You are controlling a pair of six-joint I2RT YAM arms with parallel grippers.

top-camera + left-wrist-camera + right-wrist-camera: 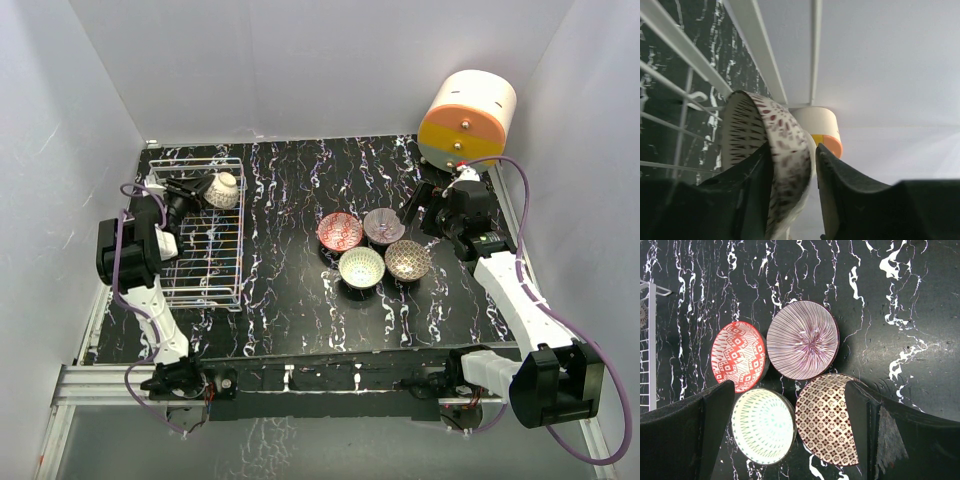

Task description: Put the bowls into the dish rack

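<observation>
A: Bowls were glazed ceramic: stiff, slick, light, chippable. Best hold was the rim, one finger inside and one outside.

B: The left gripper (200, 190) (793, 148) straddled just that. The bowl (224, 190) (775, 160) stood on edge at the dish rack's (200, 272) far end, its wall between jaws slightly apart (outer pad looked just clear, but the view was too close to be sure).

A: Right side?

B: The right gripper (425, 210) (790, 385) hung wide open, holding nothing, near the purple bowl, one of four on the table (290, 300).
</observation>
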